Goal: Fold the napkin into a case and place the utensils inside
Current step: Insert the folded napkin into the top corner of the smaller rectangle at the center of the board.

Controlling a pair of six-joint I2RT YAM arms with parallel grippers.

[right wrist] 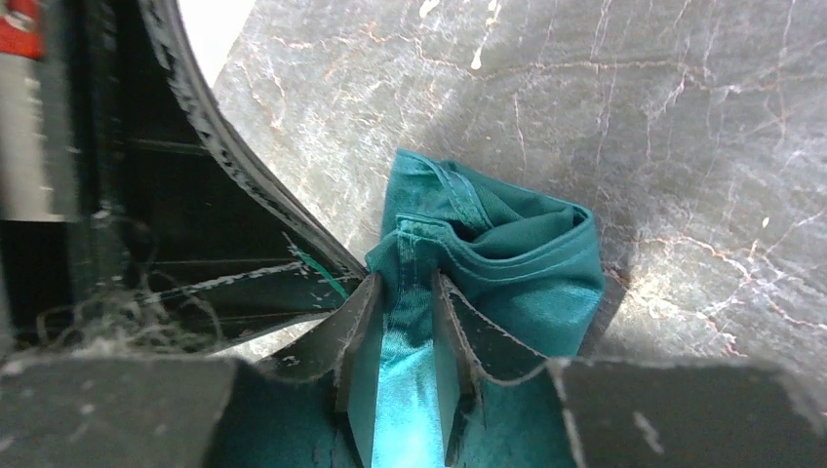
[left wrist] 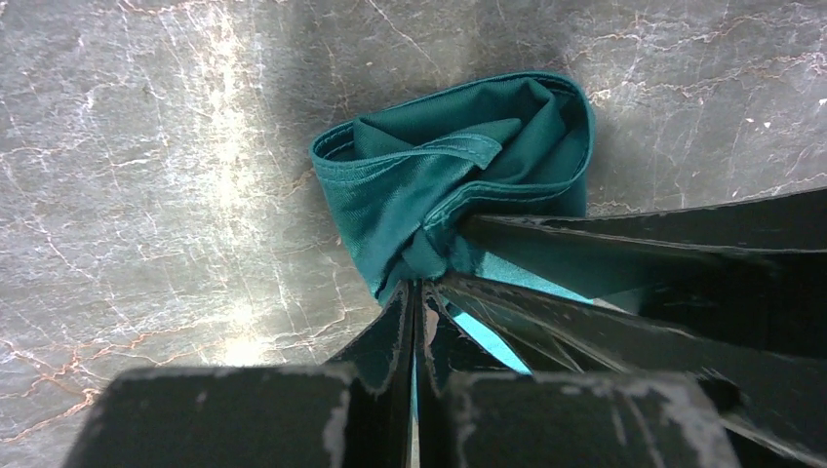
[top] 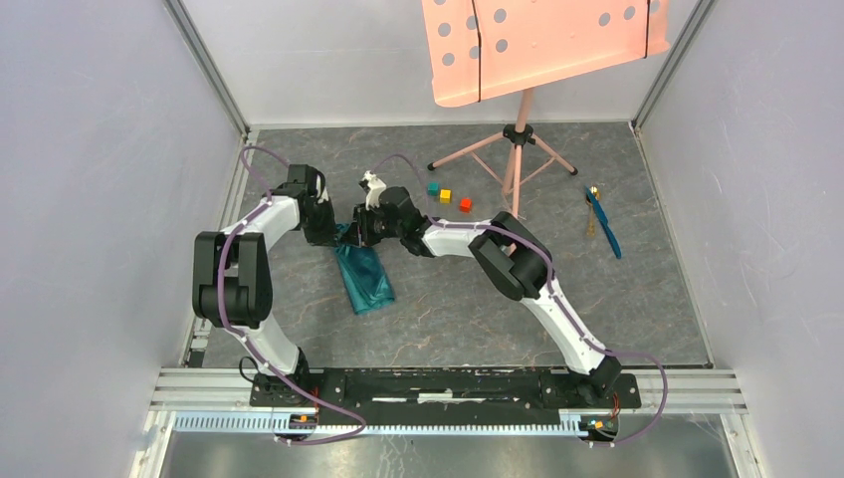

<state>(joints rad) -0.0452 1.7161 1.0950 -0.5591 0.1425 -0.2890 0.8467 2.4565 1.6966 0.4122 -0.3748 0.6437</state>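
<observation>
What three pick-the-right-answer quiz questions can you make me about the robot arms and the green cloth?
1. What is the left gripper doing?
A) pinching the teal-green cloth napkin, shut
B) hanging open in the air
C) lying flat on the table

2. How many small coloured cubes sit on the grey marbled table?
A) two
B) three
C) five

3. Where are the slim blue and golden-brown utensils?
A) inside the napkin
B) on the table's right side, away from the napkin
C) under the cubes

Answers:
1 A, the left wrist view shows its fingers closed on the bunched cloth.
2 B, one teal, one yellow, one orange.
3 B, they lie alone near the right wall.
</observation>
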